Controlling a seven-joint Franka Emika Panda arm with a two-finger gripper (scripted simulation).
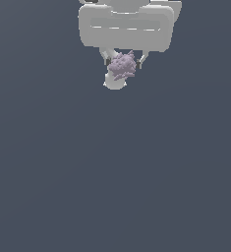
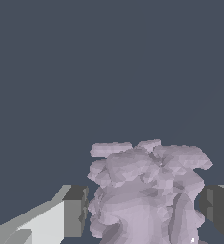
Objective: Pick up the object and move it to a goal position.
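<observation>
The object [image 1: 122, 65] is a small pale lilac-grey knobbly clump near the top of the exterior view. It sits between the two fingers of my white gripper [image 1: 124, 64], whose broad white hand is just above it. In the wrist view the object [image 2: 147, 190] nearly fills the gap between the two dark finger pads [image 2: 76, 212], and the pads stand on either side of it. The gripper [image 2: 144, 209] is open around the object. A white rounded part [image 1: 114, 81] shows just below the clump; I cannot tell what it is.
A plain dark blue-grey surface [image 1: 115, 172] fills both views. No other objects, containers or edges show.
</observation>
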